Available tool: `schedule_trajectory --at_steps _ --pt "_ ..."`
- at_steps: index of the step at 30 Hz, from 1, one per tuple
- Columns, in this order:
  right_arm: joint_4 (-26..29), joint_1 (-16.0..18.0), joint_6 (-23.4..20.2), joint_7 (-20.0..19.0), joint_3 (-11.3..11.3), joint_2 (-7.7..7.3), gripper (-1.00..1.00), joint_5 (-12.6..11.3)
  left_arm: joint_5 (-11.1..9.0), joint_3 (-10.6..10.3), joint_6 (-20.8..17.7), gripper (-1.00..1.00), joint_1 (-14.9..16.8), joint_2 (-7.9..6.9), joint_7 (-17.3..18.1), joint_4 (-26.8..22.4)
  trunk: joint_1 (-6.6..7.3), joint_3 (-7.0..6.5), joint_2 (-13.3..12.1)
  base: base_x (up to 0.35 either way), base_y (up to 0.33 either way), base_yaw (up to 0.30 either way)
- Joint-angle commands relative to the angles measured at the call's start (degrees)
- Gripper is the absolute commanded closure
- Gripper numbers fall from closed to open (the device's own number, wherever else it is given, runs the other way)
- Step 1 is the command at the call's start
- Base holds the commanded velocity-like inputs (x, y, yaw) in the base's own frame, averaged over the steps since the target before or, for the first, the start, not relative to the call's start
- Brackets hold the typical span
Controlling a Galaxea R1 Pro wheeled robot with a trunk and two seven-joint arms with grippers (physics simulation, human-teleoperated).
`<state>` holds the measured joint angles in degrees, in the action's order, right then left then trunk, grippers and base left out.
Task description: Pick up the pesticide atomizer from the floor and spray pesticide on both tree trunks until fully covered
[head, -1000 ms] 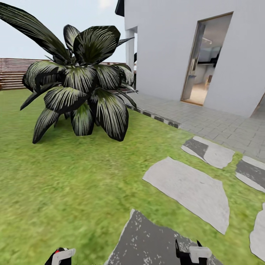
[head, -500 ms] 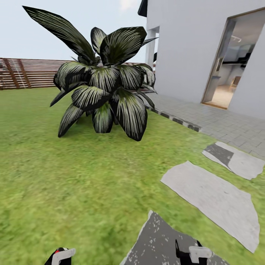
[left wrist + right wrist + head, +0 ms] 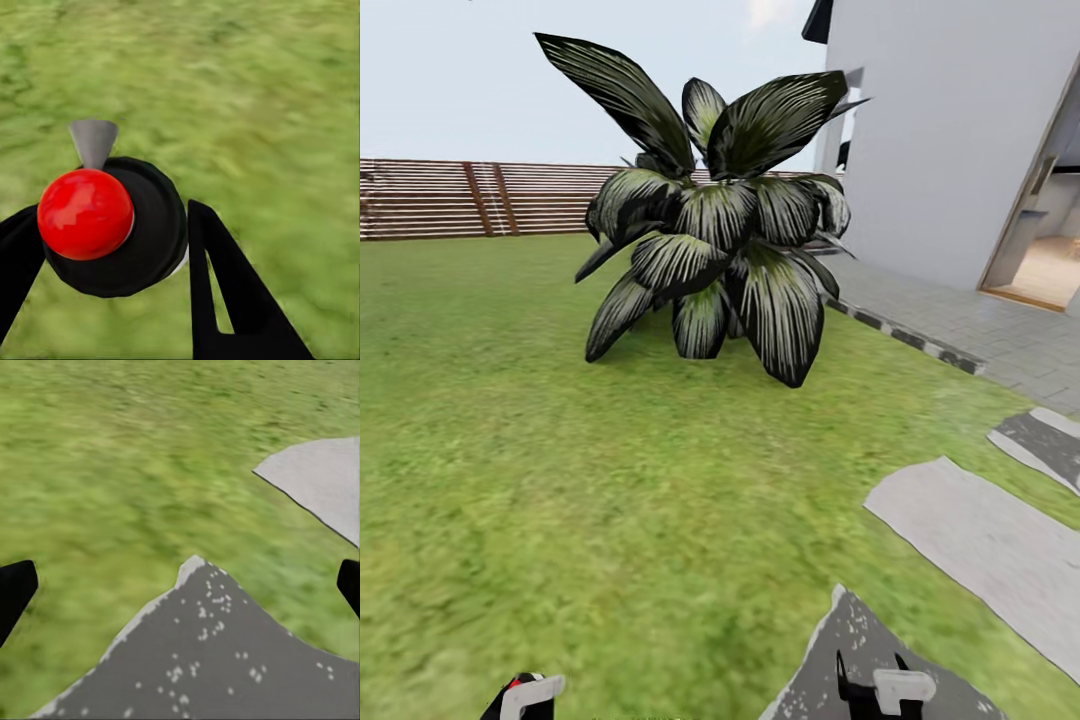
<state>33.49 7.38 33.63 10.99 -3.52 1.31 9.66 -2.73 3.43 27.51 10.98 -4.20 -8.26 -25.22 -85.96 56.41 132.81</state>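
Between the fingers of the left gripper [image 3: 112,247], the pesticide atomizer [image 3: 116,229] sits clamped, its red dot facing the wrist camera and its grey nozzle pointing out over the grass. The right gripper [image 3: 180,585] is spread wide and empty above a dark stepping stone [image 3: 217,660]. Across the last second the head view has swung left: the broad-leaved shrub [image 3: 710,240] has slid toward centre, more of the fence [image 3: 470,198] has appeared, and the house wall [image 3: 950,140] has slipped toward the edge. Likely the robot is turning to search for the trees.
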Motion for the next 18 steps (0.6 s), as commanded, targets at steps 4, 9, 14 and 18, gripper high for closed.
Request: schedule_trajectory --at_steps 4,9,14,18 --pt "0.0 0.0 0.02 0.0 0.0 0.01 -1.0 0.0 0.01 0.0 -0.03 1.0 0.0 -0.01 0.0 -0.01 0.0 0.0 0.0 0.0 0.209 0.279" --pt "0.0 0.0 0.03 0.0 0.0 0.08 -1.0 0.0 0.01 0.0 -0.08 1.0 0.0 -0.02 0.0 -0.02 0.0 0.0 0.0 0.0 0.034 0.279" --pt "0.0 0.0 -0.01 0.0 0.0 0.1 -1.0 0.0 0.01 0.0 -0.14 1.0 0.0 0.01 0.0 -0.06 0.0 0.0 0.0 0.0 0.003 0.279" --pt "0.0 0.0 -0.02 0.0 0.0 0.1 -1.0 0.0 0.01 0.0 -0.17 1.0 0.0 0.05 0.05 -0.05 0.0 0.0 0.0 0.0 0.0 0.279"
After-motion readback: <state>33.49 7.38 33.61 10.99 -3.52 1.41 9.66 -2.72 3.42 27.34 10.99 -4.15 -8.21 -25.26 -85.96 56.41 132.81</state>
